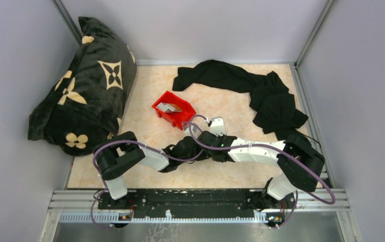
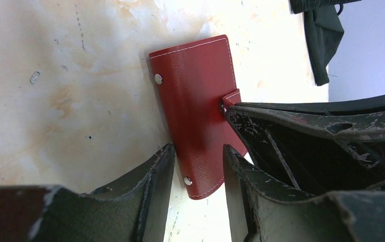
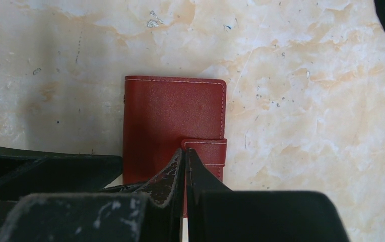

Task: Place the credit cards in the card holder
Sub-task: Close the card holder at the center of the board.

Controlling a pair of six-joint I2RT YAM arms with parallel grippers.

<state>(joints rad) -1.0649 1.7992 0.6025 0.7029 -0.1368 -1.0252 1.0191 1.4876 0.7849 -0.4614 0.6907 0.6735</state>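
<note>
I clamp the card holder [image 2: 193,101] in my left gripper [image 2: 199,151] to open it — right gripper [image 3: 185,151], tips together, must pry the snap tab [image 3: 210,151].

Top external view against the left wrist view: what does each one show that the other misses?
Only the top external view shows the red bin with pale credit cards inside, the patterned cushion and both whole arms. Only the left wrist view shows the dark red card holder, closed, the left gripper flanking it and the shut right gripper tipped against its strap; from above the arms hide it. Both show the marbled table and black cloth.
</note>
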